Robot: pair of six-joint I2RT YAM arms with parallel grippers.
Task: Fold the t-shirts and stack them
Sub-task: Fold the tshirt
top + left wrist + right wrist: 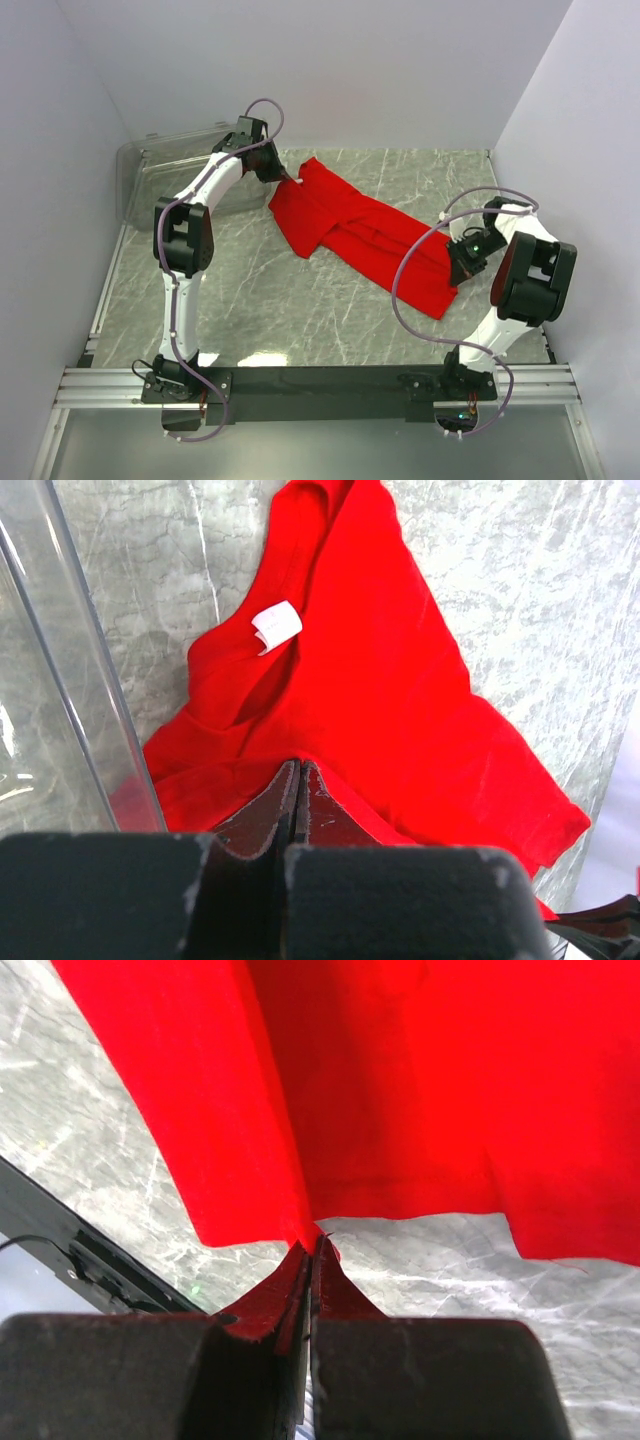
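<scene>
On the marble table the red t-shirt is stretched, rumpled, from 11 to 4 o'clock, its ends clamped by the left gripper and the right gripper, so folding and stacking are judged not yet done.

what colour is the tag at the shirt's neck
White tag, best seen in the left wrist view.

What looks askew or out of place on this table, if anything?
The t-shirt lies diagonally across the table, bunched into lengthwise creases instead of flat, and its white neck label is flipped outward. The left gripper and right gripper each pinch an end. Nothing looks spilled or damaged.
</scene>
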